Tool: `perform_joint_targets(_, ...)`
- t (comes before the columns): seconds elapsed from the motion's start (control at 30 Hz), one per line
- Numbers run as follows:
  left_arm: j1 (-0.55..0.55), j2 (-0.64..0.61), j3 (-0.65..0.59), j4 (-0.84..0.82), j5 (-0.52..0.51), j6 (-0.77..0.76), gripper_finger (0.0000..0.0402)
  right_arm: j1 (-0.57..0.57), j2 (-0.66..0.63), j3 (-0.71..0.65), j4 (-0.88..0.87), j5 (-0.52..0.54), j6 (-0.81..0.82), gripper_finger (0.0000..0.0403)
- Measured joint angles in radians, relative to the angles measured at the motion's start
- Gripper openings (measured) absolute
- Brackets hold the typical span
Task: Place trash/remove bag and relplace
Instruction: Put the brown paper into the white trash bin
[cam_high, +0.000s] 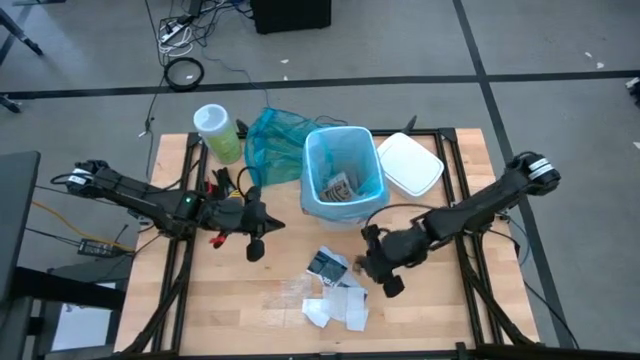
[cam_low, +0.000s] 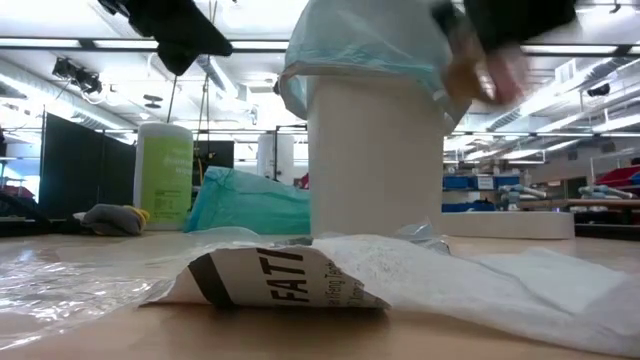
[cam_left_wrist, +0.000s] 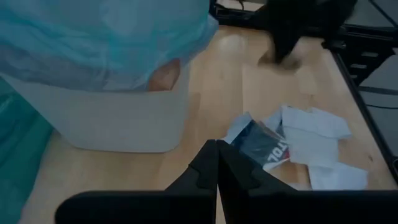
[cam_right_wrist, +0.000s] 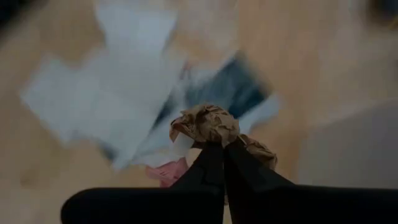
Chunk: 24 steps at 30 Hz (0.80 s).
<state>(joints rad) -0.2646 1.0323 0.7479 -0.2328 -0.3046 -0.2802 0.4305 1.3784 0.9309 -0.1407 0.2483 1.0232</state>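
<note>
The right gripper (cam_right_wrist: 217, 149) is holding its jaws pinched together on a crumpled brown wrapper (cam_right_wrist: 208, 126), which is bulging out above and to either side of the fingertips, with a bit of pinkish scrap showing just under it. In the high view this right gripper (cam_high: 372, 262) is hanging over the desk (cam_high: 250, 300) just in front of the bin (cam_high: 343, 176), beside the pile of loose trash (cam_high: 335, 290).

That pile is lying on the wood near the front middle of the desk: a dark flat packet (cam_high: 327, 263) with white lettering, several pieces of white paper (cam_high: 348, 305), and clear plastic bits (cam_low: 60, 285) spreading toward the left side. In the low view the packet (cam_low: 270, 280) and paper (cam_low: 480, 285) are filling the foreground, with the white bin (cam_low: 375, 160) standing upright behind them.

The light blue bag (cam_high: 322, 150) is lining the bin, its edge folding over the rim, and some scraps are already sitting inside it. A darker teal bag (cam_high: 272, 140) is lying crumpled just beside the bin on its left, a green-tinted wipes canister (cam_high: 216, 132) is standing beyond that, and a white lid (cam_high: 409, 163) is resting on the bin's right.

The left gripper (cam_high: 256, 238) is waiting over the desk left of the bin, its jaws shut on nothing, fingers (cam_left_wrist: 208, 171) meeting, and the trash pile lies ahead of it.
</note>
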Motion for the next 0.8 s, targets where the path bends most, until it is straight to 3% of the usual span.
perform_joint_targets(0.23,0.003,-0.002,0.000,0.003,-0.003,0.012,0.0010,-0.022,-0.147,0.209,0.005,0.095,-0.259,0.0000)
perform_joint_targets(0.43,0.003,-0.003,0.000,0.004,-0.062,0.015,0.0010,-0.085,-0.196,0.406,0.005,0.380,-0.649,0.0000)
perform_joint_targets(0.53,0.003,-0.003,0.000,0.006,-0.098,0.014,0.0010,-0.146,-0.199,0.463,0.005,0.465,-0.837,0.0000)
perform_joint_targets(0.67,0.003,-0.003,0.000,0.056,-0.113,0.016,0.0010,-0.261,-0.196,0.475,-0.020,0.458,-0.909,0.0000)
perform_joint_targets(0.8,0.003,-0.003,0.000,0.085,-0.113,0.016,0.0010,-0.364,-0.185,0.475,-0.140,0.349,-0.855,0.0000)
